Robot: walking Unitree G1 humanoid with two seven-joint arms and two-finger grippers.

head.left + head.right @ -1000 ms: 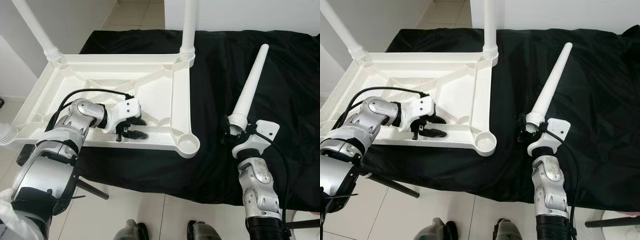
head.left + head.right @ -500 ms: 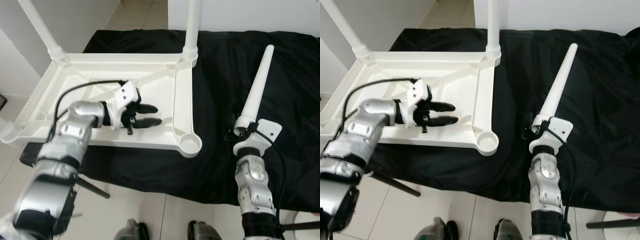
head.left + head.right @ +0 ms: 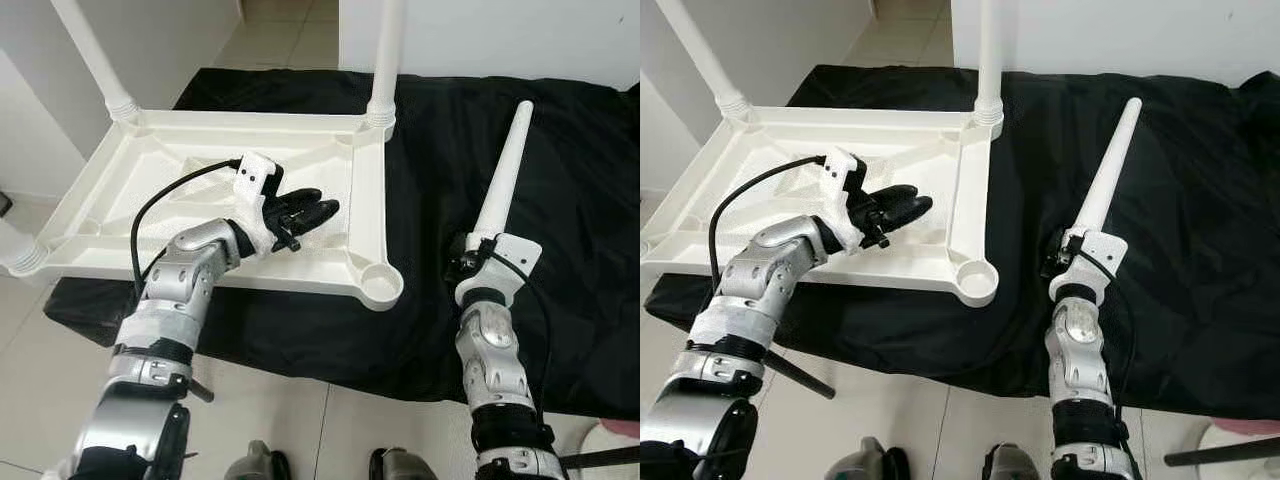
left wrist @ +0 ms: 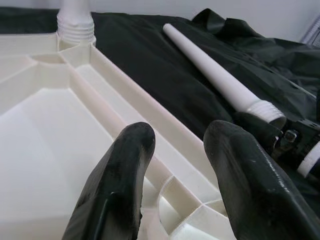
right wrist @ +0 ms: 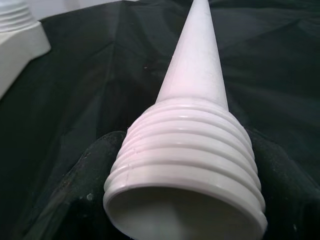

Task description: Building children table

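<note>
Your right pincer is closed on the threaded end of the loose leg, one black finger each side of the ribbed white collar; the right wrist view shows the hollow open end nearest, ringed with screw threads, and the smooth tapered shaft running away over the cloth. The leg lies on the black cloth, narrow tip pointing away from you, well to the right of the tabletop.

Your left pincer is open, a moderate gap between its two rounded matte-black fingers, holding nothing. It hovers over the near right part of the upturned tabletop, fingers aimed toward the right-hand rim; the fingers do not touch the plastic.

The tabletop is white moulded plastic, upside down on the cloth, with raised ribs running diagonally inside a rectangular rim. Its near right corner has an empty round socket, between the two pincers. A leg stands screwed in at the far right corner, another at the far left corner, and the ribbed base of a third shows at the near left corner.

The cloth is wrinkled, slightly shiny, and ends at the near edge, above the pale tile floor.
</note>
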